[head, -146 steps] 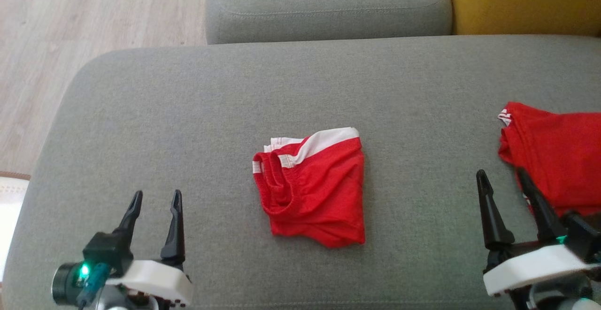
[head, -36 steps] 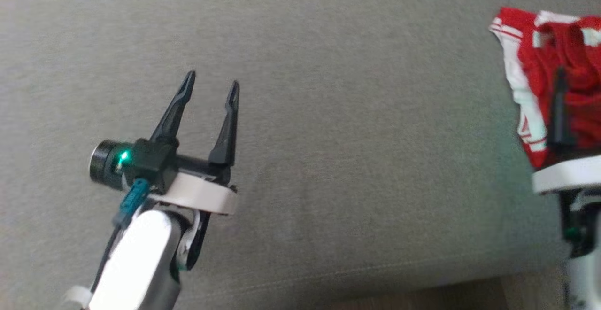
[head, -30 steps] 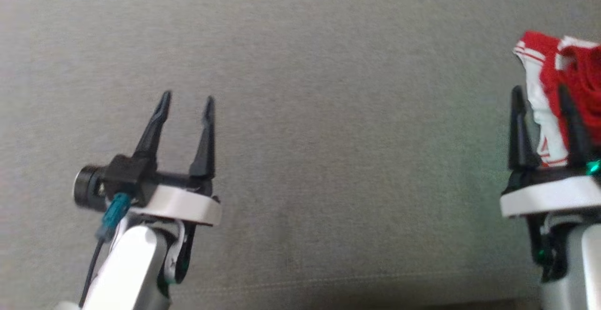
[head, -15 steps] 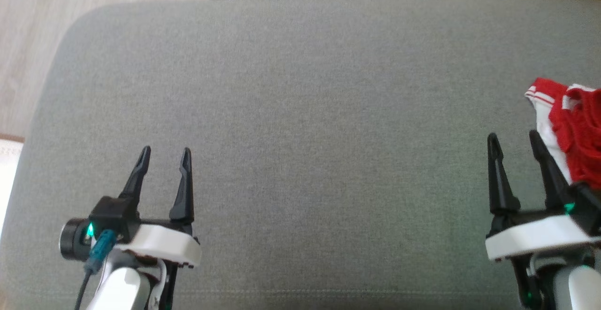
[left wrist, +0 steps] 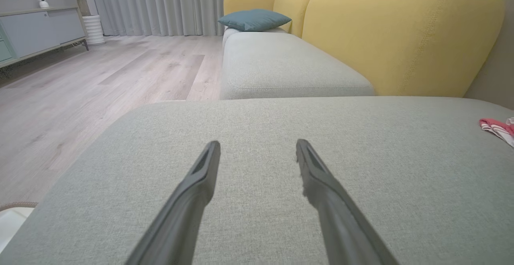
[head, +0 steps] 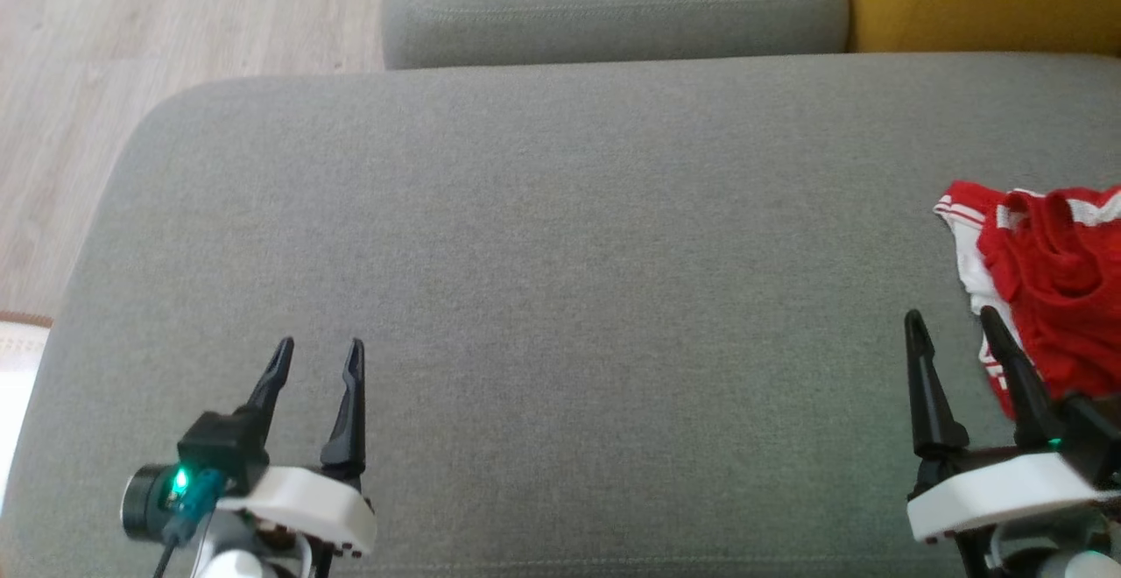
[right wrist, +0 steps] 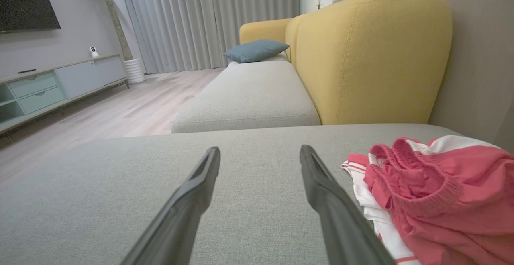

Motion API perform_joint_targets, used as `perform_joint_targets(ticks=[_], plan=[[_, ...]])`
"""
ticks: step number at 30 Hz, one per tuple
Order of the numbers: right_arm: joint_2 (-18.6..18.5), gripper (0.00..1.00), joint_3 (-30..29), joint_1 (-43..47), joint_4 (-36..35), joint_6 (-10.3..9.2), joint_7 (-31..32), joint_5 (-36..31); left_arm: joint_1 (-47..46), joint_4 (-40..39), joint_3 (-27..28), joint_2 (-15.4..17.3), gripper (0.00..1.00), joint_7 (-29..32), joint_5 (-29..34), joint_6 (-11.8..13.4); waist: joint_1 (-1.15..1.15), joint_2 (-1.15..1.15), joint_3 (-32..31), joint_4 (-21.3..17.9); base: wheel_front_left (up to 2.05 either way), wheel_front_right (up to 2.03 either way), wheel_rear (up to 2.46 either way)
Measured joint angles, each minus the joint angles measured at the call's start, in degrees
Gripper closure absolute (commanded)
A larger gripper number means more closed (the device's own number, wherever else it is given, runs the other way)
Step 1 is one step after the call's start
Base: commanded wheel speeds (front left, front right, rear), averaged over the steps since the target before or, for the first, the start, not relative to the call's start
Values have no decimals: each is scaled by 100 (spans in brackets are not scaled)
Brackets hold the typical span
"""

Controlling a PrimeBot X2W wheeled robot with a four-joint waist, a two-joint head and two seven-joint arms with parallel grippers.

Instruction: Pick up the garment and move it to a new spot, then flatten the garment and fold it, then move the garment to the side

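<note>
garment (head: pixel 1055 285): red with white trim, bunched; lies on the grey cushion (head: pixel 560 280) at 3 o'clock of the head view; cut by the frame edge
left gripper (head: pixel 320 346): at 7 o'clock; fingers spread apart, nothing between them
right gripper (head: pixel 952 315): at 4 o'clock; released, empty; garment just beside, toward its 1 o'clock

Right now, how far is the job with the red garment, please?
Done, it seems: the red garment lies at the right side of the grey cushion, beside the right end effector, not in the middle. In hand: nothing; it and the left end effector are open and empty. Left: perhaps nothing, though the garment looks bunched, so I cannot confirm a neat fold.
</note>
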Motion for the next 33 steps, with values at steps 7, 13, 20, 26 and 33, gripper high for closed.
perform_joint_targets(ticks=[7,13,20,26,33], plan=[[1,0,-1,9,-31,0,9,58,53,-59,-20,82,0,59,3,42,0,0,-59,-17,0,0,0],[1,0,3,54,-34,0,25,58,53,-113,-60,135,0,111,26,81,0,0,-61,-16,0,0,0],[1,0,7,54,-34,0,24,60,52,-135,-121,151,0,137,27,125,0,0,-61,3,0,0,0],[1,0,5,54,-34,0,23,109,51,-149,-129,170,0,156,68,178,0,0,-36,23,0,0,0],[4,100,52,119,389,-1,32,108,203,209,-220,48,100,161,62,176,0,0,-36,27,0,0,0]])
